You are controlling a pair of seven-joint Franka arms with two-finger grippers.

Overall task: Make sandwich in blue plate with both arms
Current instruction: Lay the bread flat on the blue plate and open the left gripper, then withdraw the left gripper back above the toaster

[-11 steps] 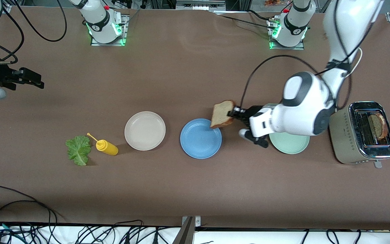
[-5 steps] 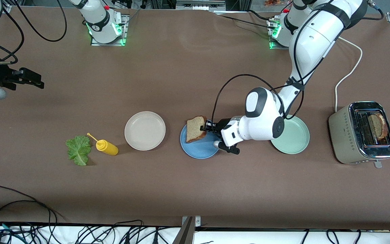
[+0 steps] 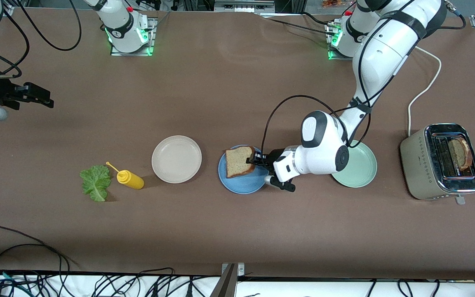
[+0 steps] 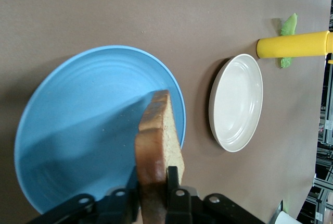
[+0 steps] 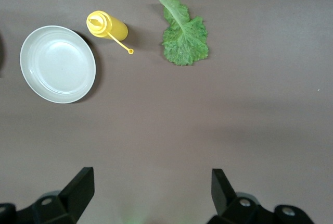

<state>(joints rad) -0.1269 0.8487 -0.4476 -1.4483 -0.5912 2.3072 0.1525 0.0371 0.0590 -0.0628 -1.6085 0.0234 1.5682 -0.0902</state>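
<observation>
My left gripper [image 3: 256,159] is shut on the crust of a brown bread slice [image 3: 238,161] and holds it tilted over the blue plate [image 3: 241,184]. In the left wrist view the slice [image 4: 158,135] stands edge-on between the fingers of the left gripper [image 4: 154,174], above the blue plate [image 4: 78,130]. Whether it touches the plate I cannot tell. A second slice [image 3: 459,153] sits in the toaster [image 3: 427,165]. The lettuce leaf [image 3: 95,182] [image 5: 183,34] lies toward the right arm's end. My right gripper [image 3: 35,97] [image 5: 151,187] waits open over bare table there.
A beige plate [image 3: 176,159] [image 5: 57,63] stands beside the blue plate. A yellow mustard bottle [image 3: 130,178] [image 5: 106,25] lies between it and the lettuce. A mint-green plate [image 3: 359,171] lies partly under the left arm. Cables run along the table's near edge.
The left arm has carried the bread slice from the blue plate's edge to over its middle and lowered it. The right arm has not moved.
</observation>
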